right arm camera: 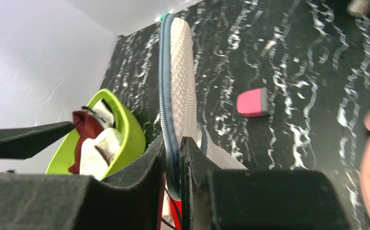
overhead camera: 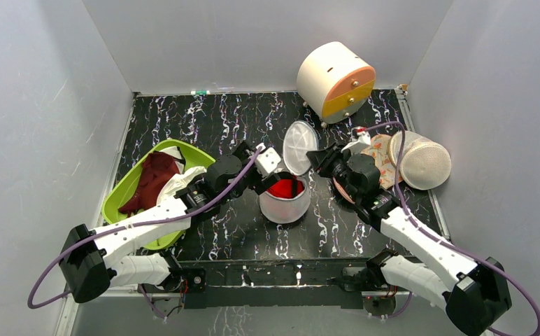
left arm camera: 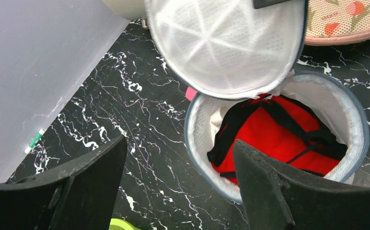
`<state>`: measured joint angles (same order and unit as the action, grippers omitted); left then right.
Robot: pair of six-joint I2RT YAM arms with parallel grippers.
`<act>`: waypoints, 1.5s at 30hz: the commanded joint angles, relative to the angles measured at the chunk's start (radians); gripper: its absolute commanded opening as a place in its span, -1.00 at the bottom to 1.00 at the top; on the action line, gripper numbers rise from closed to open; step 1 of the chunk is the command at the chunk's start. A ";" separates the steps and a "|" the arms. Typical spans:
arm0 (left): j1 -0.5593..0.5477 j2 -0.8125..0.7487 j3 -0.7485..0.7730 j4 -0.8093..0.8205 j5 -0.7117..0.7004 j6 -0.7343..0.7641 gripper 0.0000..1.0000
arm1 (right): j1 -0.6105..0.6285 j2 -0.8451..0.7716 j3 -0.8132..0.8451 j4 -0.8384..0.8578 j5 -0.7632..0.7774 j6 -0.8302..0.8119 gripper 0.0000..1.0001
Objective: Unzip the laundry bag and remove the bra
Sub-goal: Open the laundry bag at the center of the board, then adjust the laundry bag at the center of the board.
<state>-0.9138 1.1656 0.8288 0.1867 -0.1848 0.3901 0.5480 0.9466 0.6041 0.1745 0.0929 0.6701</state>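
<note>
The laundry bag (overhead camera: pixel 286 208) stands upright mid-table, a white mesh tub with a bluish zip rim (left arm camera: pixel 192 139), unzipped. Its round lid (overhead camera: pixel 299 147) is tipped up and back. The red bra (overhead camera: pixel 285 187) with black straps lies inside and shows clearly in the left wrist view (left arm camera: pixel 269 134). My right gripper (overhead camera: pixel 317 158) is shut on the lid's zip rim (right arm camera: pixel 173 143) and holds the lid (right arm camera: pixel 180 72) up. My left gripper (left arm camera: pixel 179 143) is open and empty; it hovers at the bag's left rim, with its right finger (left arm camera: pixel 269 187) over the opening.
A lime green tub (overhead camera: pixel 124 189) at the left holds a dark maroon garment (overhead camera: pixel 152 178) and white cloth. A cream and orange drum (overhead camera: pixel 334 80) sits at the back. A floral fabric piece (overhead camera: pixel 382 157) and a second domed mesh bag (overhead camera: pixel 421 162) lie at the right. A small pink object (right arm camera: pixel 252 102) lies behind the bag.
</note>
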 commanded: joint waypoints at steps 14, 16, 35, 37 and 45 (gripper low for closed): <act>-0.005 0.007 0.056 -0.019 -0.073 -0.041 0.63 | -0.003 -0.117 0.066 -0.552 0.342 0.059 0.45; -0.005 0.011 0.056 -0.021 -0.073 -0.043 0.64 | -0.003 -0.126 0.087 -0.552 0.302 -0.023 0.61; -0.007 0.042 0.076 -0.056 -0.043 -0.017 0.64 | -0.002 0.043 0.094 -0.436 -0.253 -0.078 0.41; -0.007 0.041 0.076 -0.056 -0.042 -0.017 0.64 | -0.002 0.034 0.055 -0.386 -0.325 -0.060 0.07; -0.007 0.033 0.076 -0.060 -0.041 -0.013 0.64 | 0.013 -0.059 -0.186 -0.103 -0.427 0.152 -0.56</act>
<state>-0.9138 1.2194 0.8616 0.1261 -0.2321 0.3672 0.5480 0.9337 0.4931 -0.1471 -0.2626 0.6926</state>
